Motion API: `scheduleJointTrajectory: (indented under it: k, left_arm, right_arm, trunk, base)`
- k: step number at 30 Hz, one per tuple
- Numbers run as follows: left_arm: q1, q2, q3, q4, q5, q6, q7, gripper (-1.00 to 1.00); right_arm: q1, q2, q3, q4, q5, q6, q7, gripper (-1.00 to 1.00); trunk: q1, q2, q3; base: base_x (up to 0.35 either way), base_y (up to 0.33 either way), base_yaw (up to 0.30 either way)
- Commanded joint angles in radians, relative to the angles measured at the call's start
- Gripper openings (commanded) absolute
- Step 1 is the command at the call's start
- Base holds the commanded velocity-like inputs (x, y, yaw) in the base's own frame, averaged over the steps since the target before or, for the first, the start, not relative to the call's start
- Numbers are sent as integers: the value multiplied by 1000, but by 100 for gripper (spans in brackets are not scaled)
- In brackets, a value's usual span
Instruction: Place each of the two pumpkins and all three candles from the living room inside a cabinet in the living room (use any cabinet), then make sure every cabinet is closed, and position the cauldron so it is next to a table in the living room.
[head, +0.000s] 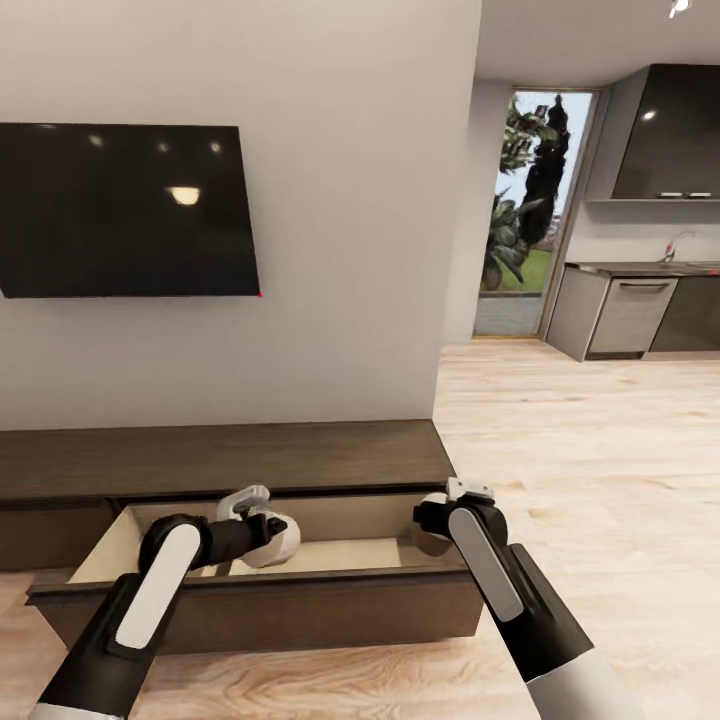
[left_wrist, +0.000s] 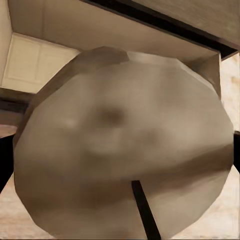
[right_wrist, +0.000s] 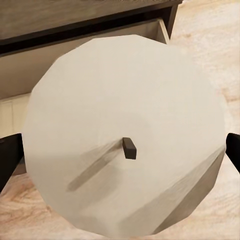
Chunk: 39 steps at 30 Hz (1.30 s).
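The cabinet (head: 220, 458) is the long low dark-brown unit under the wall. One of its drawers (head: 300, 603) is pulled out and shows a pale beige inside. My left gripper (head: 263, 537) reaches down into the drawer, shut on a candle (left_wrist: 125, 145), a beige-grey cylinder with a dark wick. My right gripper (head: 437, 528) hangs over the drawer's right end, shut on another candle (right_wrist: 125, 135), also visible in the head view as a candle (head: 432, 544). Dark fingers (right_wrist: 7, 160) press its sides. The pumpkins, cauldron and table are out of view.
A black TV (head: 125, 210) hangs on the wall above the unit. Light wooden floor (head: 580, 450) opens to the right toward a kitchen with grey counters (head: 630, 310) and a glass door (head: 525, 220).
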Motion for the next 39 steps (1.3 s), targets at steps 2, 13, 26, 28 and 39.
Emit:
scheduleJointTrajectory:
  k: [2, 13, 26, 28, 39]
  left_arm:
    - [-45, -11, -4, 66, 0, 1, 10, -100]
    - [-176, -27, -4, 250, -56, -5, 12, -100]
    - [-235, -51, -5, 408, -123, -62, 7, -100]
    - [-238, -52, -5, 420, -137, -79, 2, -100]
    - [-239, -51, -43, 428, -145, -105, -6, -100]
  right_arm:
    - [-1, 0, 1, -2, -10, 1, -12, -100]
    - [-1, 0, 1, -15, -4, -1, -13, -100]
    - [-23, 3, 0, 116, -13, 0, -4, -100]
    - [-31, 4, 0, 130, -13, -1, -2, -100]
    - [-38, 3, 2, 132, -1, -12, -1, -100]
  trunk:
    - [0, -1, -1]
    - [0, -1, -1]
    - [0, -1, -1]
    - [0, -1, -1]
    - [0, -1, -1]
  base:
    - [0, 0, 0]
    - [0, 0, 0]
    - [0, 0, 0]
    - [0, 0, 0]
    - [0, 0, 0]
